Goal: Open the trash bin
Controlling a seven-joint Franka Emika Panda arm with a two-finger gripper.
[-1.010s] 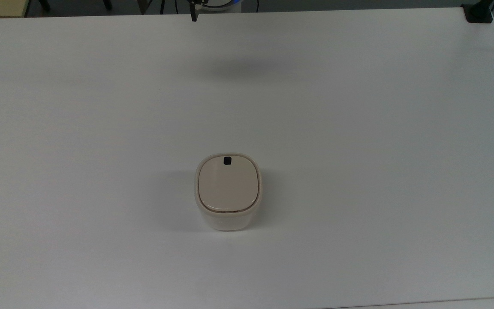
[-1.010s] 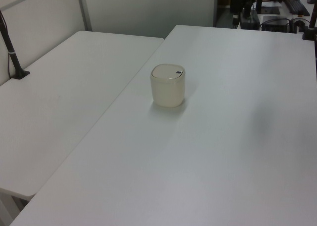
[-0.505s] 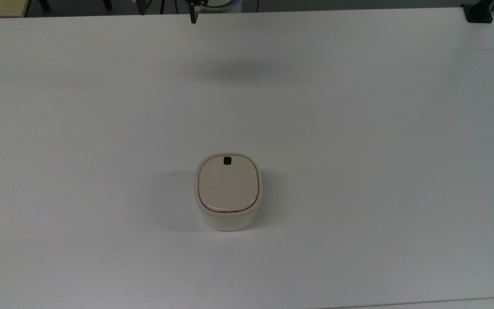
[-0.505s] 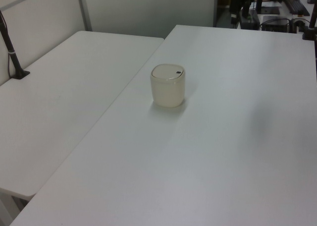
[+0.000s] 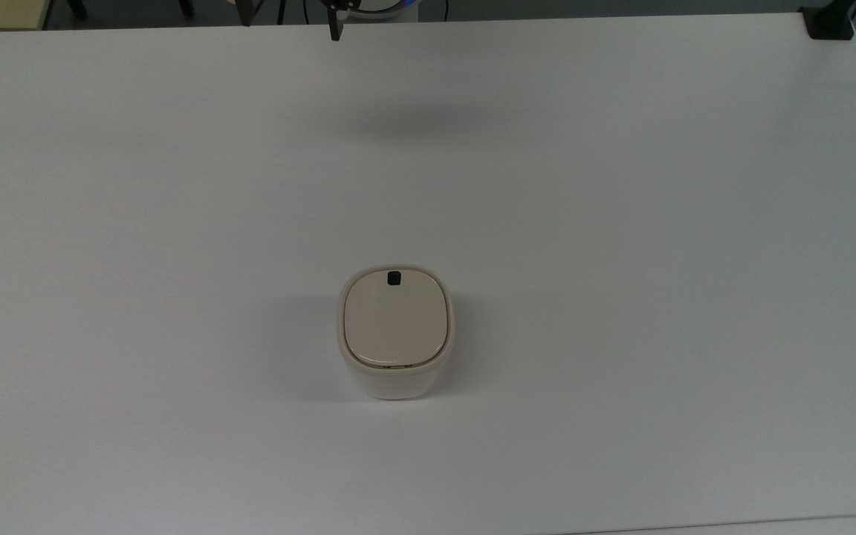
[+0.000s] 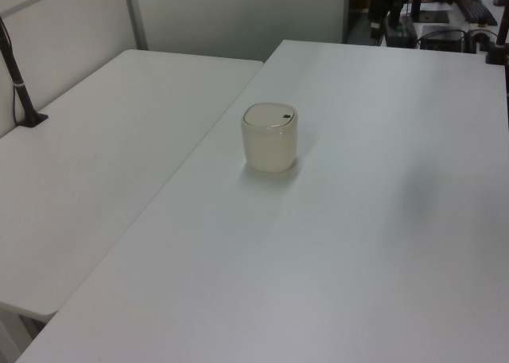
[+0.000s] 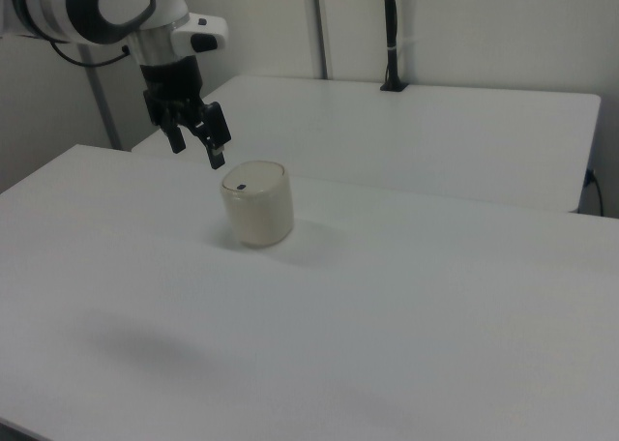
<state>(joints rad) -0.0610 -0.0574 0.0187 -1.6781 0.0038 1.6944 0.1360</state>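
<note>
The trash bin (image 5: 395,327) is a small cream rounded-square tub standing near the middle of the white table (image 5: 621,223). Its flat beige lid lies shut, with a black square button (image 5: 394,278) by the lid's far edge in the top view. The bin (image 6: 270,136) also stands mid-table in the left view. In the right view my gripper (image 7: 198,154) hangs in the air up and to the left of the bin (image 7: 257,204), apart from it, open and holding nothing. One dark fingertip (image 5: 335,28) pokes in at the top view's upper edge.
A second white table (image 6: 95,164) adjoins this one along a seam. A black pole on a clamp (image 6: 20,84) stands on it, also seen as the pole (image 7: 390,35) in the right view. Another black clamp (image 5: 829,22) sits at the top view's upper right corner.
A dark part at the top view's upper edge, left of the fingertip, has come slightly further into view. The bin and its lid have not moved.
</note>
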